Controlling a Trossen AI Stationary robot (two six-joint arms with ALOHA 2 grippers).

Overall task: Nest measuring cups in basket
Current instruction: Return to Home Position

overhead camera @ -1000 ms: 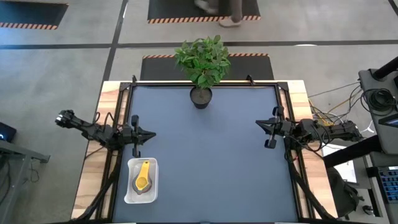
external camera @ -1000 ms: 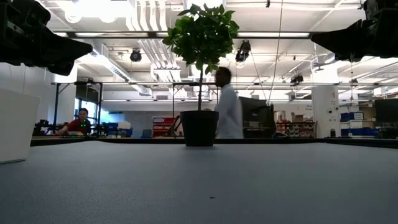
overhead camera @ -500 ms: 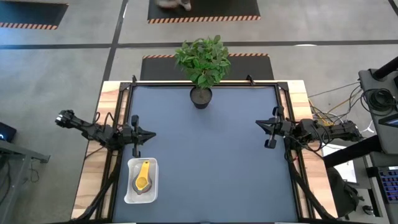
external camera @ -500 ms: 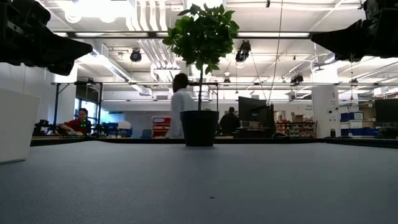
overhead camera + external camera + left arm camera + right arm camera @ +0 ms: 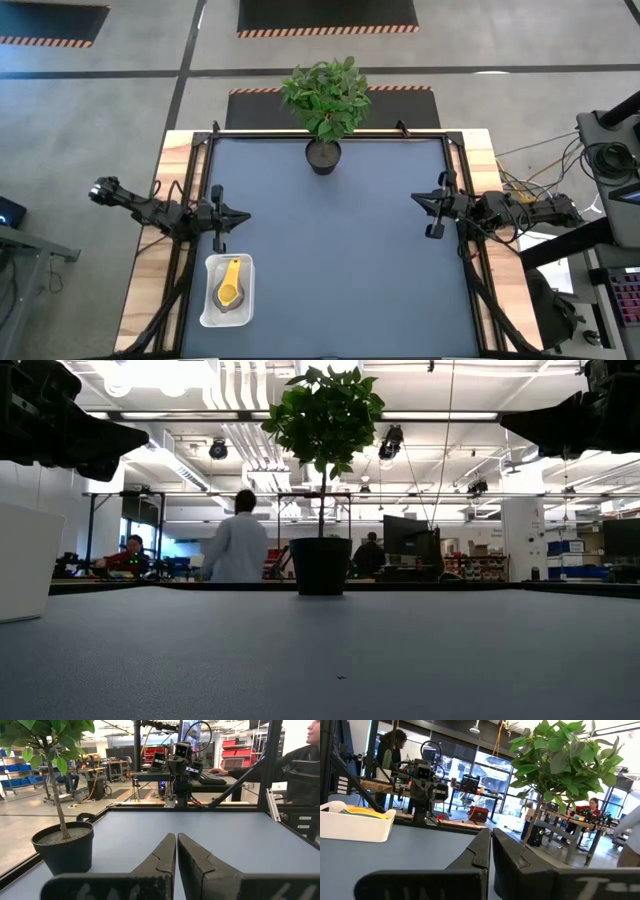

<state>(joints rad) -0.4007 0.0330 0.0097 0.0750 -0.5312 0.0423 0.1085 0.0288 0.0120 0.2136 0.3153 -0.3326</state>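
The measuring cups (image 5: 229, 290) lie nested as one stack inside the basket (image 5: 209, 312), in the lower left of the high view. Only the yellow cup on top can be told, with its handle pointing toward the upper edge of the frame; the colours under it are hidden. The basket stands on the dark surface (image 5: 340, 260), close to its left border. Just above the basket in the frame is the left pincer (image 5: 241, 216), at the left edge of the surface and apart from the basket. Its fingers (image 5: 162, 857) are pressed together and hold nothing. The right pincer (image 5: 417, 200) is at the right middle of the frame, well apart, also closed and empty. A potted plant (image 5: 324, 100) stands at the upper middle.

The nesting looks finished, so I judge that nothing is left to do, with both arms already home and at rest. To keep it so, both arms should stay still with the pincers closed and lifted over the surface, and the left one should not swing over the basket
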